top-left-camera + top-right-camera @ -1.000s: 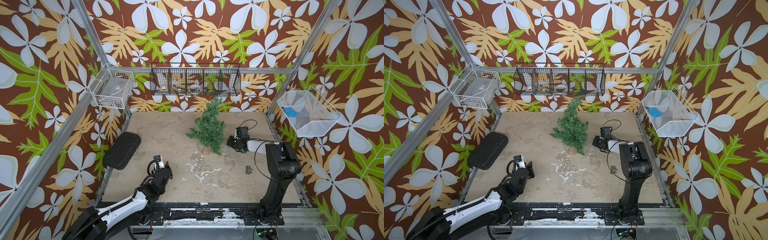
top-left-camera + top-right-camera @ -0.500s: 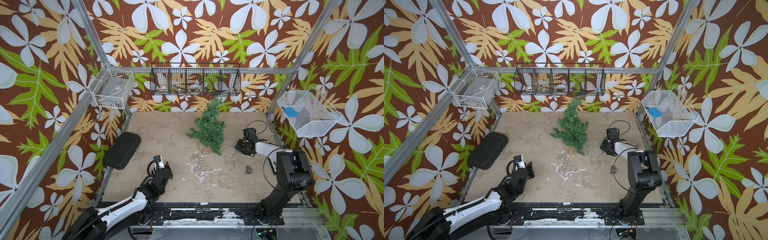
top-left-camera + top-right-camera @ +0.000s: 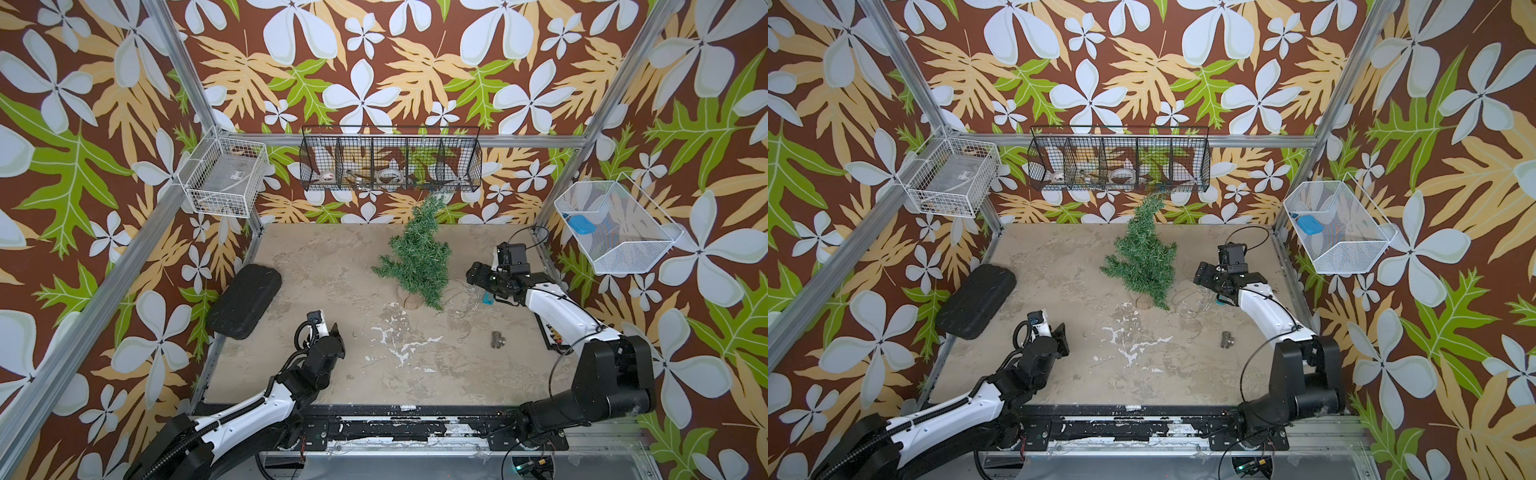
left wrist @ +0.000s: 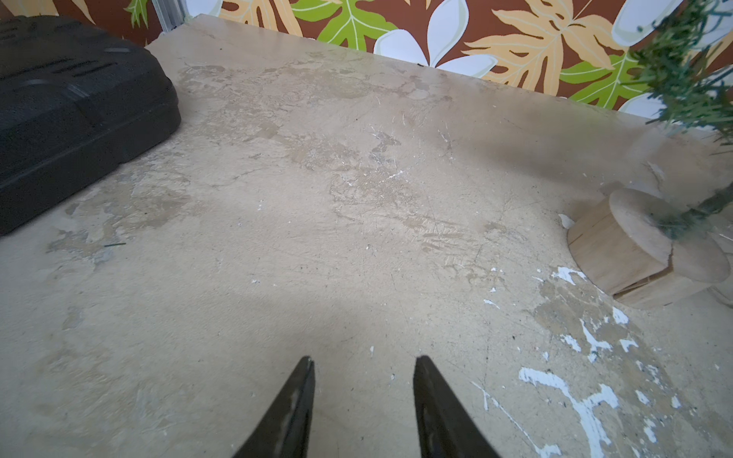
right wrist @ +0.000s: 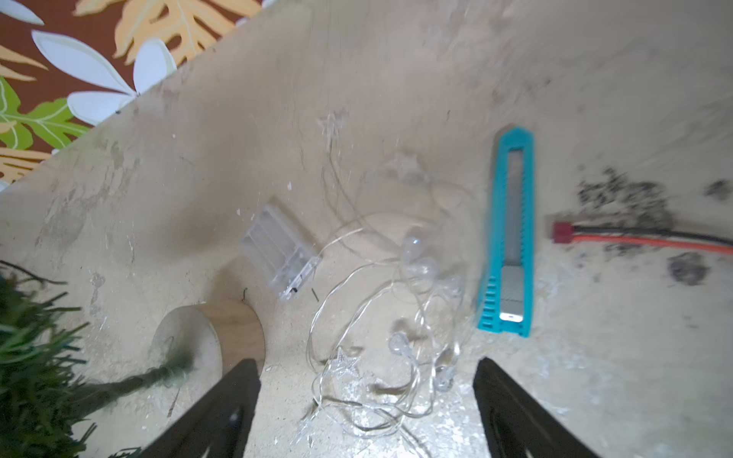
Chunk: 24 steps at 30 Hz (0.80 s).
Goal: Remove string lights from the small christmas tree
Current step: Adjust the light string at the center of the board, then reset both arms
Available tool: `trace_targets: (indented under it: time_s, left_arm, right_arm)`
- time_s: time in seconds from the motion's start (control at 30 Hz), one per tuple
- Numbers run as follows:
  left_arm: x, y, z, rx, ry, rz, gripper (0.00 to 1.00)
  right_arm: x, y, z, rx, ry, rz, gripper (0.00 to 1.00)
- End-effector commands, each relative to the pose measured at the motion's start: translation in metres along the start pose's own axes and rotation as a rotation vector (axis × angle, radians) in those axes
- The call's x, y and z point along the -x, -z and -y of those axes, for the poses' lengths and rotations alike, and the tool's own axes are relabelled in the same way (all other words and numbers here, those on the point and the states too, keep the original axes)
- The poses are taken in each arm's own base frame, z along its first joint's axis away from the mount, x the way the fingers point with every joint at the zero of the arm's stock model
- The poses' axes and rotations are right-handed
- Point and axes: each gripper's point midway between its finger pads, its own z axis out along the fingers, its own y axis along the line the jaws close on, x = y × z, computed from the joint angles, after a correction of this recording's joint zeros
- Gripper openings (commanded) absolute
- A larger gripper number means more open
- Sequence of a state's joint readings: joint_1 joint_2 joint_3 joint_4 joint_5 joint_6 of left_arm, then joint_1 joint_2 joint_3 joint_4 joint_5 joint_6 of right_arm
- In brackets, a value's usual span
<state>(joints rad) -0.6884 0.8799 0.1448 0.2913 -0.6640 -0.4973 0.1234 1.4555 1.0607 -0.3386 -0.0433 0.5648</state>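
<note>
Right wrist view: the string lights [image 5: 416,261] lie heaped on the table [image 5: 396,59], apparently clear of the tree [image 5: 35,357], just beside its wooden base [image 5: 210,333]. They are straight ahead of the wide, empty jaws of the right gripper [image 5: 367,363]. The left gripper [image 4: 365,359], partly open and empty, sits well apart.

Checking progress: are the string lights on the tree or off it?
Off: the string lights lie heaped on the table beside the base of the tree.

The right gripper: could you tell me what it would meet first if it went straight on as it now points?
Probably the string lights, lying loose on the table just ahead of the right gripper; depth is uncertain.
</note>
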Motion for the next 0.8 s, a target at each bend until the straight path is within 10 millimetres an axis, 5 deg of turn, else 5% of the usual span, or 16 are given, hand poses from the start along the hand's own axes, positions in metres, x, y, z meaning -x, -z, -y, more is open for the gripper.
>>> trace_targets:
  time_s: [0.0, 0.2, 0.53, 0.77]
  left_arm:
    - [0.003, 0.000, 0.001, -0.008, 0.020, 0.013, 0.45]
    - [0.003, 0.001, 0.003, -0.021, 0.020, 0.010, 0.48]
    - [0.004, 0.002, 0.002, -0.020, 0.027, 0.021, 0.49]
    - [0.002, 0.001, 0.003, -0.023, 0.027, 0.016, 0.49]
  right_arm:
    - [0.026, 0.024, 0.042, -0.240, 0.034, 0.167, 0.90]
    - [0.041, 0.054, 0.076, -0.372, 0.112, 0.469, 0.91]
    - [0.000, 0.037, 0.121, -0.505, 0.140, 0.536, 0.91]
    - [-0.013, 0.029, 0.119, -0.409, 0.195, 0.691, 0.89]
